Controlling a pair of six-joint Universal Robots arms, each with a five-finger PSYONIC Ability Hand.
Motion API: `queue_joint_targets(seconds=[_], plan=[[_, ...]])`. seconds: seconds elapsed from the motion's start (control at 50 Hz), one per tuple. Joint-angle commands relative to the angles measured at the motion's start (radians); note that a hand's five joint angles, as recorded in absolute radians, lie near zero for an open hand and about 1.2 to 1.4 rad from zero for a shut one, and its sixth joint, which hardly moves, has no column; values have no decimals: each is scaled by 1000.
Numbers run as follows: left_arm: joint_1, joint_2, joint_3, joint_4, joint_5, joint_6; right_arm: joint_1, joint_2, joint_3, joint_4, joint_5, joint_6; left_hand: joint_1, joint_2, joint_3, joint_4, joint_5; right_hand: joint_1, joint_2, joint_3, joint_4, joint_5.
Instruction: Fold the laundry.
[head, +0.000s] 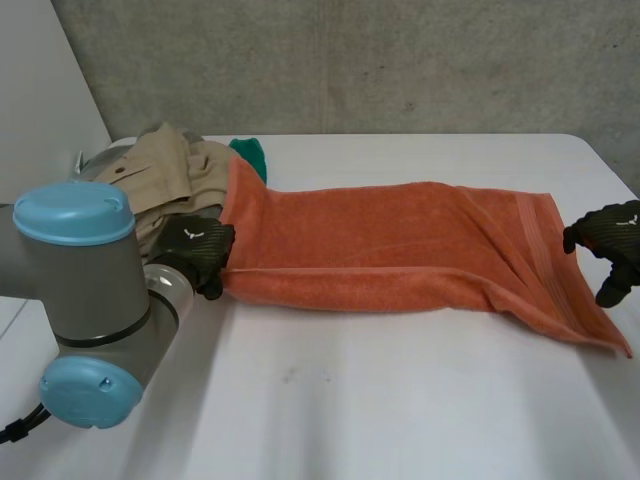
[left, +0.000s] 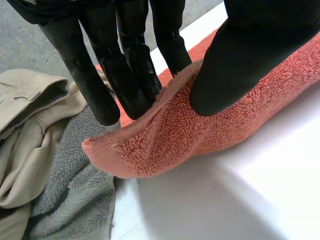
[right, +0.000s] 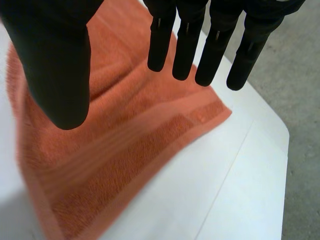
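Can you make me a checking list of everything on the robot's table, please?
Surface: white table.
Job's things: orange towel lying long across the table; beige garment, grey cloth and green cloth heaped by its left end.
Clutter: nothing seen.
Hands: left hand pinches the towel's left end between fingers and thumb; right hand open at its right end, holding nothing.
Cables: nothing seen among the laundry.
Surroundings: grey wall behind the table.

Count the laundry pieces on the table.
4: an orange towel across the middle; a beige garment, a green cloth and a grey towel piled at its left end. More may be hidden.
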Motion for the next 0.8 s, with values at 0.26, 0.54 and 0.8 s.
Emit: queue_joint_targets(seconds=[0.26,0.54,0.8], plan=[[15,-38,59,0,3,2,-90,-33,98,109,-70,195,257,206,212,204,243,-71,-52,-52,-49,-21],[12,-91,161,-8,5,1,-79,-149,433,-218,-122,221,257,206,212,204,243,-80,-61,-61,-58,-30],[12,-95,167,-12,3,-3,-62,-9,398,-414,-17,231,257,206,212,204,243,838,857,857,860,887]])
